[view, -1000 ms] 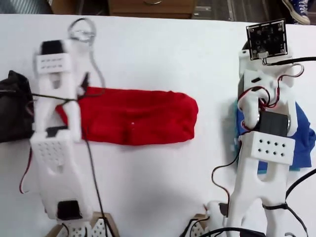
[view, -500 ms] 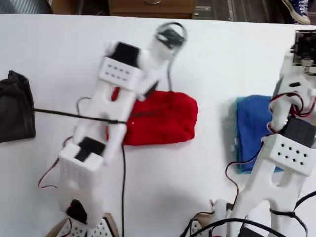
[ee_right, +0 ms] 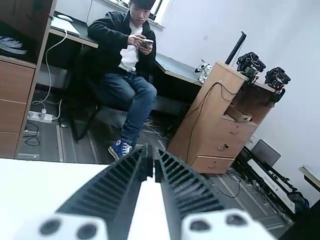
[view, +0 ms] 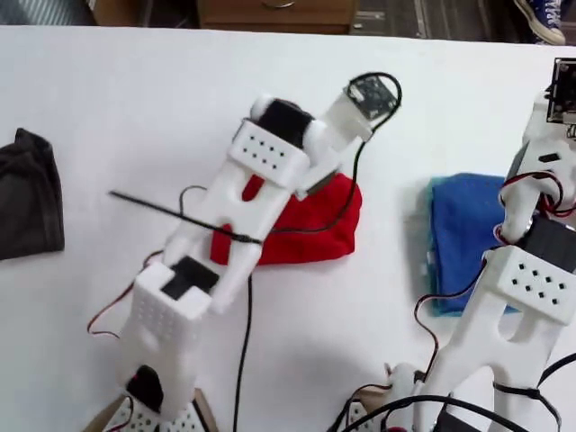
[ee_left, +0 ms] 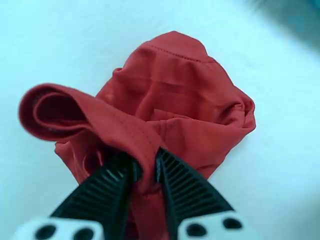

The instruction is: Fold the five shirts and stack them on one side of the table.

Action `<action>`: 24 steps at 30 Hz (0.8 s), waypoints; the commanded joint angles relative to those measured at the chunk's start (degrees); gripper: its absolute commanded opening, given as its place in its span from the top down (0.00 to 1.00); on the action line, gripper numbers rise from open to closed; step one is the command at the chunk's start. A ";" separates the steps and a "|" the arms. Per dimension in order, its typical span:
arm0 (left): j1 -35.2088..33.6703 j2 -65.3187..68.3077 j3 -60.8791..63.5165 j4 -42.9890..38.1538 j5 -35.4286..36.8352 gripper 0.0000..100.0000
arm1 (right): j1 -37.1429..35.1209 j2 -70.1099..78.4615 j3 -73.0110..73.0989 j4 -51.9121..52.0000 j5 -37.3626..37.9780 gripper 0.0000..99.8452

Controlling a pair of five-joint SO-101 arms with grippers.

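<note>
Looking early yet: left end effector (ee_left: 145, 172) clamped on the red shirt (view: 310, 232), half-folded in the middle of the worktop (view: 135, 99); blue shirt (view: 463, 234) on a light-blue one and dark shirt (view: 31, 198) alone sit at opposite sides; right end effector (ee_right: 148, 165) closed, empty.

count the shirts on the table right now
4: red shirt mid-table, pinched in the left fingers; blue shirt at the right side with a light-blue one under it; dark shirt at the left edge. More may be hidden underneath.

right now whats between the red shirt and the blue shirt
Nothing: in the high view, the strip of white table between the red shirt and the blue shirt is bare.
</note>
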 commanded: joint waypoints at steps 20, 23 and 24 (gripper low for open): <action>2.99 0.97 -0.57 -2.11 -0.44 0.98 | 0.13 -0.31 -1.14 -1.19 -0.53 0.98; 2.90 1.05 -0.57 -2.11 -0.53 0.91 | 0.04 -0.31 -1.14 -1.19 -0.53 0.98; 2.73 0.79 -0.57 -2.11 -0.53 0.88 | 0.04 -0.31 -1.14 -1.19 -0.53 0.98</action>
